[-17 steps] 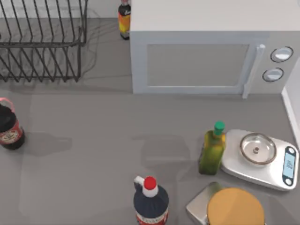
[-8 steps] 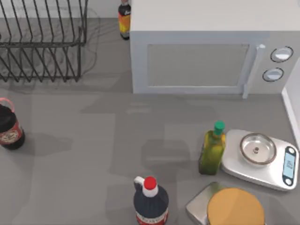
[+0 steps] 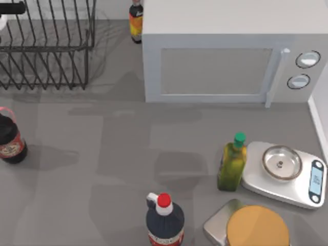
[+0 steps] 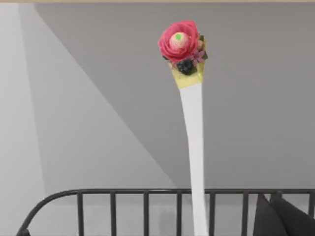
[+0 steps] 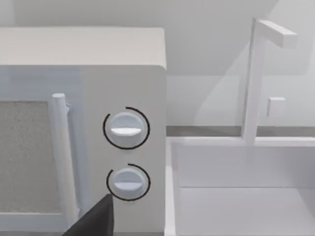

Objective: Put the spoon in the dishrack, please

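The dishrack, dark wire with upright tines, stands at the table's back left. My left gripper shows as a dark bar over the rack's far left corner. In the left wrist view the slim white spoon rises from the gripper with its red-and-yellow knob farthest out. It crosses in front of a rack rail, and one dark finger shows beside it. The spoon's bowl is hidden. My right gripper hangs facing the microwave's two knobs.
A white microwave fills the back middle, with a small bottle behind its left corner. A dark bottle stands at the left edge. Front right hold a green oil bottle, a kitchen scale and a round orange-topped thing; a red-capped bottle stands at the front middle.
My left gripper has come into the top view at the rack's far left corner. The arm shadows on the table have slid left and toward the rack.
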Motion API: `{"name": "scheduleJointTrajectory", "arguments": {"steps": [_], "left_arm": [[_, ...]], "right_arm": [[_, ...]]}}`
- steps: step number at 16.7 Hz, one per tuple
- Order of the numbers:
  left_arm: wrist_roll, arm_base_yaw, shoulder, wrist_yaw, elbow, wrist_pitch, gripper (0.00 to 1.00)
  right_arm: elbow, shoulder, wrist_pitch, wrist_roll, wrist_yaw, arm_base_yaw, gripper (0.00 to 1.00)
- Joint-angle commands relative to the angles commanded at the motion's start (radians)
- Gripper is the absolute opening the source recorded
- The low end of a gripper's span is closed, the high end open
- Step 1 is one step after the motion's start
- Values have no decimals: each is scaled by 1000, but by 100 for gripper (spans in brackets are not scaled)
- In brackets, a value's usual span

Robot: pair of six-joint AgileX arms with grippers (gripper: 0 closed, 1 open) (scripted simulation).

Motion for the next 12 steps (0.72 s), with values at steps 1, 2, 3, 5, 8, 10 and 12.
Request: {"name": "scheduleJointTrajectory", "arguments": {"steps": [1,2,3,5,8,10,12], "left_arm": [[0,0,0,0,0,0,0],[0,0,0,0,0,0,0],[0,0,0,0,0,0,8],[0,0,0,0,0,0,23],[0,0,0,0,0,0,45],[0,0,0,0,0,0,60],[0,0,0,0,0,0,75]], "right_arm": [[0,0,0,0,0,0,100],[0,0,0,0,0,0,100],[0,0,0,0,0,0,100],[0,0,0,0,0,0,100],[0,0,0,0,0,0,100],[0,0,0,0,0,0,100],[0,0,0,0,0,0,100]]}}
